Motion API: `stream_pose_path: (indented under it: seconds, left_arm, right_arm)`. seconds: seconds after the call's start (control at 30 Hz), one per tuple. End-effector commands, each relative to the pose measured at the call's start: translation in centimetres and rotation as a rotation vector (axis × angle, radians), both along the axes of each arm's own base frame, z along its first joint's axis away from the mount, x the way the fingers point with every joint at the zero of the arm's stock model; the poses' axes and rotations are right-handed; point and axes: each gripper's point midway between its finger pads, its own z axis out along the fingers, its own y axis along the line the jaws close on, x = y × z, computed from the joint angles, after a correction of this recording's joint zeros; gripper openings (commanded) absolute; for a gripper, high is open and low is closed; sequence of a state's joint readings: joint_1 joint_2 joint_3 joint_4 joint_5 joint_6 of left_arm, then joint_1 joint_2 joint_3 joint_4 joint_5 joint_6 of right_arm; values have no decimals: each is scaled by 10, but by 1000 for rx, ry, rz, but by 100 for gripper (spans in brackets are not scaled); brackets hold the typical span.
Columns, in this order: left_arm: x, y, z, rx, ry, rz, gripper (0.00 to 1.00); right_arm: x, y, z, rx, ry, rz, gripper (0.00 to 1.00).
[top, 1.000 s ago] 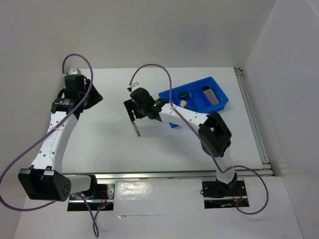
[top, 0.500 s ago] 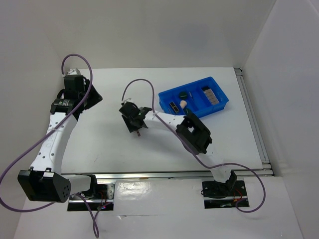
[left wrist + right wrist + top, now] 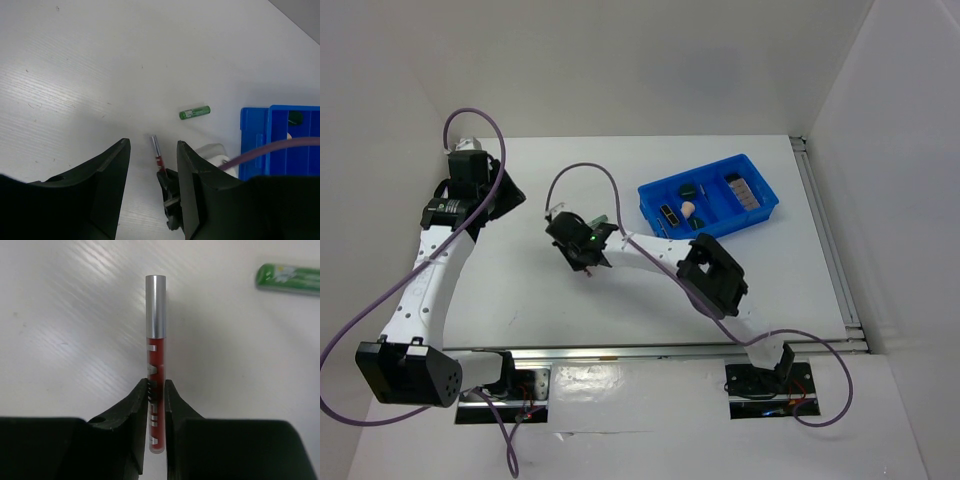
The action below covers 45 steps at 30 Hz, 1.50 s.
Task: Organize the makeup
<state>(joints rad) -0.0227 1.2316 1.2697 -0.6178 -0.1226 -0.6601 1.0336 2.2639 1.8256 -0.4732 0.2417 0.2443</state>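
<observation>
Tube of red gloss (image 3: 155, 365) with a silver cap: your right gripper (image 3: 156, 385) has it pinched at the red body, fingers narrow on both sides, cap pointing away from the wrist. It hangs low over the white table (image 3: 520, 280), left of centre; you cannot tell whether it touches. A green tube (image 3: 289, 279) lies on the table near it, apart. Further right, the blue tray (image 3: 762, 182) holds a dark green compact (image 3: 689, 187) and a peach sponge (image 3: 689, 208), among other pieces. Your left gripper (image 3: 153, 144) hovers half open and empty at the far left.
</observation>
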Motion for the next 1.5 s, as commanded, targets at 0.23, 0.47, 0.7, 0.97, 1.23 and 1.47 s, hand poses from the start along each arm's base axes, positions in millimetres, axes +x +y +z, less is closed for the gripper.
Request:
stream_pose_path:
  seconds: [0.23, 0.47, 0.7, 0.97, 1.23, 1.47]
  left_arm:
    - [1, 2, 22, 3, -69, 7, 56]
    - [2, -1, 20, -9, -68, -11, 56]
    - [5, 8, 16, 18, -49, 17, 56]
    - [4, 4, 12, -3, -41, 7, 56]
    - [4, 4, 12, -3, -41, 7, 56]
    - [8, 2, 16, -17, -54, 6, 56]
  right_arm:
    - [107, -144, 179, 140, -334, -300, 10]
    - [168, -295, 167, 43, -461, -479, 12]
    - [202, -371, 123, -43, -418, -544, 13]
    - [217, -381, 88, -97, -372, -554, 16]
    - [217, -384, 85, -103, -338, -606, 55]
    - [210, -319, 157, 83, -354, -640, 60]
